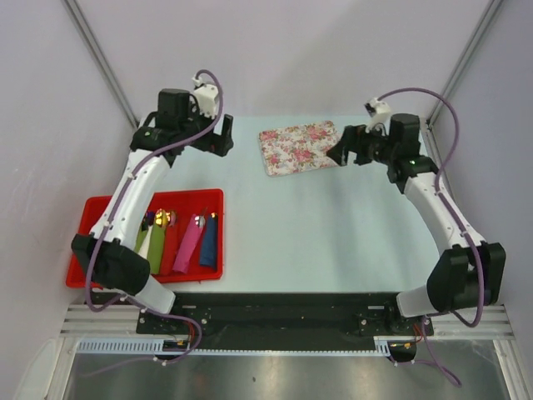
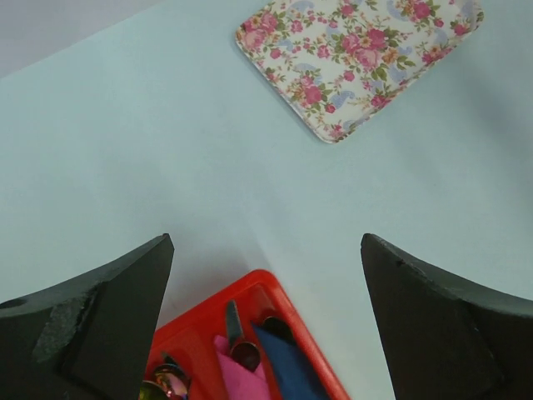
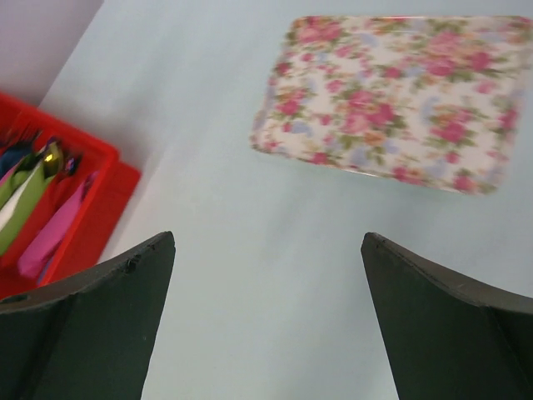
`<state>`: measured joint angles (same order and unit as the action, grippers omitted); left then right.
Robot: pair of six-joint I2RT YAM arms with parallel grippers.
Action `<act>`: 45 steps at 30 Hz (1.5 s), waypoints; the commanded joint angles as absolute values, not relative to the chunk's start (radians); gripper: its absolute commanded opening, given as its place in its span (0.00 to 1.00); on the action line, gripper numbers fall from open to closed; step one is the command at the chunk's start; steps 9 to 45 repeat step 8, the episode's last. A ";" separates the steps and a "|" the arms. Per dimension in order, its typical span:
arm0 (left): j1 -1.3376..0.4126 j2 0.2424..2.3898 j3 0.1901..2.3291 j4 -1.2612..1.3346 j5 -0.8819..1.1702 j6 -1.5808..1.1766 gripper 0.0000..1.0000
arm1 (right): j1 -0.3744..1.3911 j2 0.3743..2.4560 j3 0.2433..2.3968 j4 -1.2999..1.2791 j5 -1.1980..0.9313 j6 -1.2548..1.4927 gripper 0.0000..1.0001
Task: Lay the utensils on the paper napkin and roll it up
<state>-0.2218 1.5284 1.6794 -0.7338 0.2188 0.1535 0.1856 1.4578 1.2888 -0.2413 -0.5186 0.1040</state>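
Observation:
The paper napkin (image 1: 190, 242) is a slim pink roll lying in the red tray (image 1: 96, 204), between a red roll and a blue one. Dark metal ends of the utensils (image 1: 200, 221) stick out of its top. In the left wrist view the pink roll (image 2: 241, 377) shows at the bottom edge with a utensil end (image 2: 235, 337) on it. My left gripper (image 1: 223, 137) hangs open above the table, beyond the tray, holding nothing. My right gripper (image 1: 343, 150) is open and holds nothing, by the floral mat's right end. The right wrist view catches the pink roll (image 3: 54, 233) far left.
A floral-patterned mat (image 1: 300, 147) lies at the back centre of the pale table. The tray also holds a green roll (image 1: 157, 246) with shiny gold-tinted ends, and a blue roll (image 1: 209, 243). Grey walls close in the back and sides.

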 commanded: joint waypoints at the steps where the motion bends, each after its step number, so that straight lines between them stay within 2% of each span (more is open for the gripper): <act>1: -0.285 1.598 1.680 -0.677 0.110 0.017 1.00 | 0.082 1.338 1.142 -0.181 -0.483 0.100 1.00; 7: -0.295 1.612 1.586 -0.629 0.140 -0.107 1.00 | 0.008 1.224 1.005 -0.192 -0.479 0.075 1.00; 45: -0.295 1.614 1.588 -0.629 0.144 -0.115 1.00 | 0.008 1.218 1.002 -0.192 -0.480 0.075 1.00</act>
